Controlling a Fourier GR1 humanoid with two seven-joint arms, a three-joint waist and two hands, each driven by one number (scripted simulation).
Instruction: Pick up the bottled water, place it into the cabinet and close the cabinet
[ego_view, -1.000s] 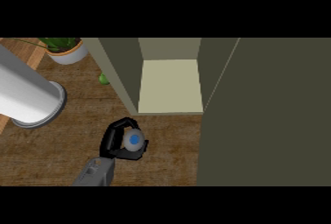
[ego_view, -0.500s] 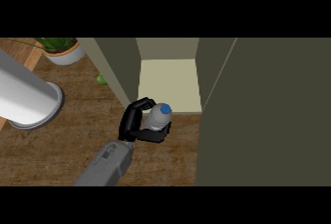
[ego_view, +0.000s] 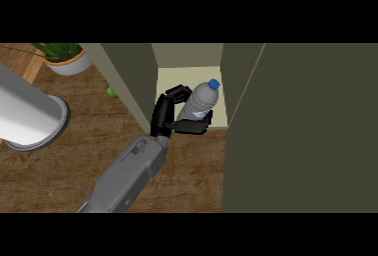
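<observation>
A black hand (ego_view: 174, 114), seemingly the robot's left, is curled round the lower body of a clear water bottle (ego_view: 200, 102), holding it at the mouth of an open cabinet (ego_view: 190, 75). The bottle likely feels light, smooth and a little slippery, and stiff enough to hold round its middle. Its long axis tilts, blue cap (ego_view: 213, 84) pointing up and into the cabinet. The right hand is not visible.

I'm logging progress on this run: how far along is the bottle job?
Done: the bottle is picked up, a hand curled round it. In hand: the bottle is at the open cabinet's mouth, over its pale shelf. Left: setting it down, letting go, and closing the door, which stands open.
</observation>
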